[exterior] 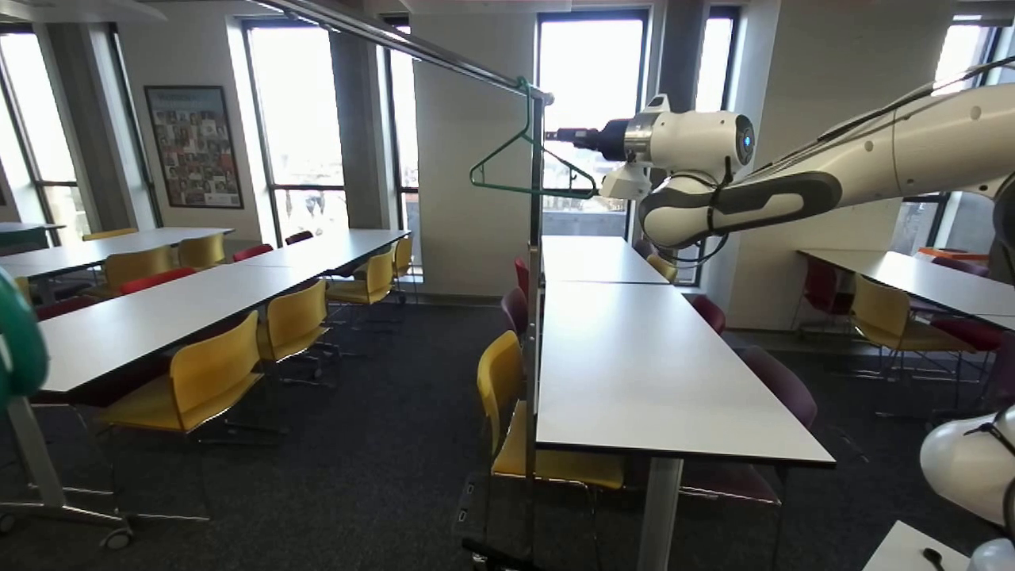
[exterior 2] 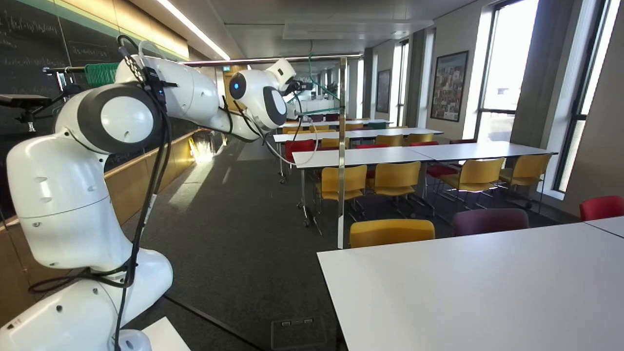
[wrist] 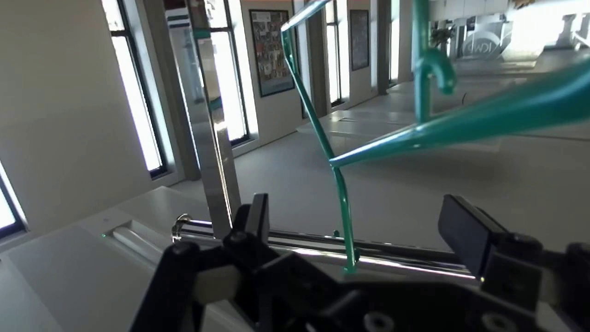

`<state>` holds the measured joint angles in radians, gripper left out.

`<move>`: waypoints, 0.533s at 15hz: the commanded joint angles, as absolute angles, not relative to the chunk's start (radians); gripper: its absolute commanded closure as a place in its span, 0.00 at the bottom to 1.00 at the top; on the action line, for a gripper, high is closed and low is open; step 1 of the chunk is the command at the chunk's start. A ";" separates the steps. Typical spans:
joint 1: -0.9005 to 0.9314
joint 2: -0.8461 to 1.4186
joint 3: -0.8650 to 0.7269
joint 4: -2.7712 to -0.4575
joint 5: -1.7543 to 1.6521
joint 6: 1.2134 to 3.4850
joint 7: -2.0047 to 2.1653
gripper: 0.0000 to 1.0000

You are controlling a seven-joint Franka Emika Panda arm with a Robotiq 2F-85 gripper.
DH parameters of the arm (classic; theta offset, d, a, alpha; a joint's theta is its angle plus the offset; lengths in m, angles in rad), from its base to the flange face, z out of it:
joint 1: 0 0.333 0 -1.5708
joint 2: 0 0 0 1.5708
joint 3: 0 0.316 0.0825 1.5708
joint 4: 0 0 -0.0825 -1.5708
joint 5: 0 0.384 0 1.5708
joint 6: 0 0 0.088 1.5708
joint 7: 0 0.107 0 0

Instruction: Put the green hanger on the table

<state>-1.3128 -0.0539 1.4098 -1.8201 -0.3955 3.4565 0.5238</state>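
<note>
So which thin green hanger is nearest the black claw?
The lone triangular hanger beside the upright metal post; the other green ones hang bunched farther off.

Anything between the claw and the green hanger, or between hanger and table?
Claw to green hanger: nothing visible in the way. From there to the table: the metal rail it hangs on, so it must come off that first. A metal post beside the table may also obstruct the carry.
</note>
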 commanded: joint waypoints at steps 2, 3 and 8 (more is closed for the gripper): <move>-1.264 0.116 1.390 -1.773 -0.591 3.457 0.314 0.00; -1.232 0.145 1.368 -1.767 -0.624 3.457 0.265 0.00; -1.231 0.295 1.408 -1.721 -0.837 3.457 0.097 0.00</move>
<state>-1.2443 0.1698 1.3678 -1.7813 -0.7307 3.4567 0.2261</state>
